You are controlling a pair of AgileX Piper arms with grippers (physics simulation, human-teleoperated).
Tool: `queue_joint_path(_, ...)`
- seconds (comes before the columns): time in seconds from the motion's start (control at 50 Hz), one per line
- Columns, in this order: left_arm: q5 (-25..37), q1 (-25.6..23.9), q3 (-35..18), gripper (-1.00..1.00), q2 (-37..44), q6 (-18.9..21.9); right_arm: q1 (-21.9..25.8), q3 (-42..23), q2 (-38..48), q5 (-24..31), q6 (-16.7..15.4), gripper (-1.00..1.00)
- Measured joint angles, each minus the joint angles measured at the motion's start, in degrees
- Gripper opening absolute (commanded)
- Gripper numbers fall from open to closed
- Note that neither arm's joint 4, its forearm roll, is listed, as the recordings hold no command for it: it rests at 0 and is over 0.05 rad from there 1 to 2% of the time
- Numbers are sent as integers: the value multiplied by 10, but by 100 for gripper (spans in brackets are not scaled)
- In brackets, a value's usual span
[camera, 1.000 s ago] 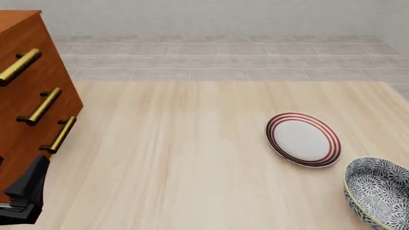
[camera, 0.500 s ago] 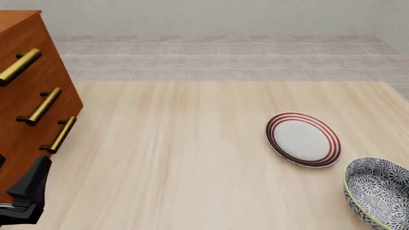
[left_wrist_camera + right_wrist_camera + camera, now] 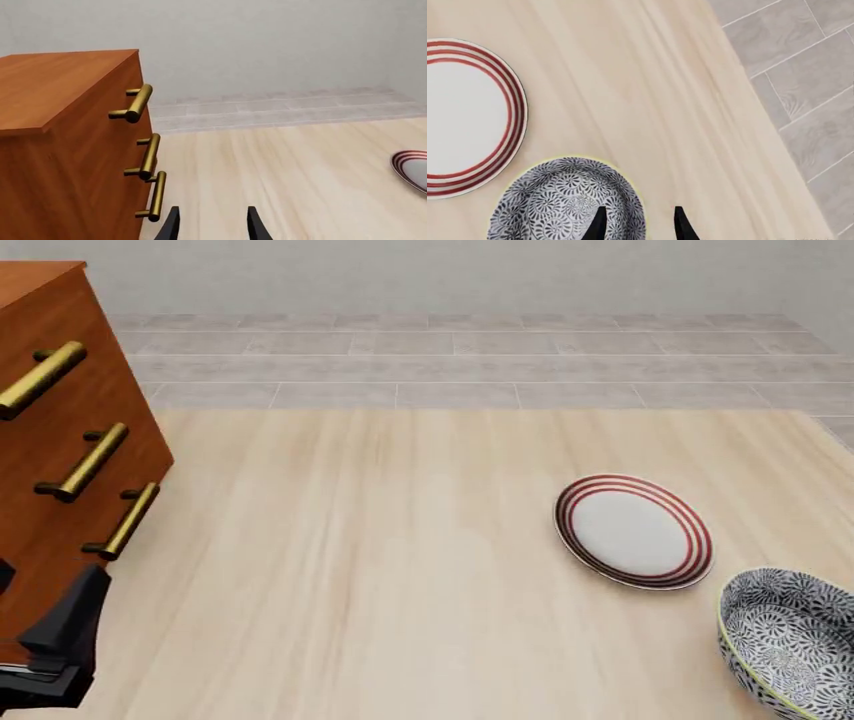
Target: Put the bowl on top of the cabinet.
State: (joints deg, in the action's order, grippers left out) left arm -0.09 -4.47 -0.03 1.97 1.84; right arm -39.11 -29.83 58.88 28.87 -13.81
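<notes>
Sits at the counter's [image 3: 400, 570] near right corner, deep black-and-white floral bowl [image 3: 790, 642] beside red-ringed white plate [image 3: 633, 530], right tool [image 3: 636, 222] open directly over its rim, left tool [image 3: 209, 224] open by reddish-brown wooden cabinet [image 3: 60, 470] at far-left edge.

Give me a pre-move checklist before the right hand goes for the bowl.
1. Bowl upright on the table: ok.
2. Right hand open, above the bowl's rim: ok.
3. Bowl apart from the plate: ok.
4. Cabinet top bare where visible: ok; the whole top: cannot tell.
5. Left hand open, holding nothing: ok.
6. Left hand well apart from the cabinet front: cannot tell.
</notes>
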Motion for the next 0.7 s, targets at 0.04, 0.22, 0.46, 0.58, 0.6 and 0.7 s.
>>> queue_joint_path(0.04, 0, 0, 0, 100, 1, 0, -4, 4, 8, -8, -2, 100)
queue_joint_path(0.22, -3, 1, 0, 100, 6, 1, -16, 18, 39, -37, -11, 100)
queue_joint_path(0.46, -7, 2, 0, 100, 13, 2, -25, 37, 71, -71, -22, 100)
queue_joint_path(0.58, -8, 2, 0, 100, 15, 3, -26, 43, 83, -84, -26, 100)
queue_joint_path(0.6, -8, 2, 0, 100, 15, 3, -26, 45, 85, -87, -26, 100)
queue_joint_path(0.7, -8, 2, 0, 100, 15, 3, -25, 51, 94, -97, -28, 100)
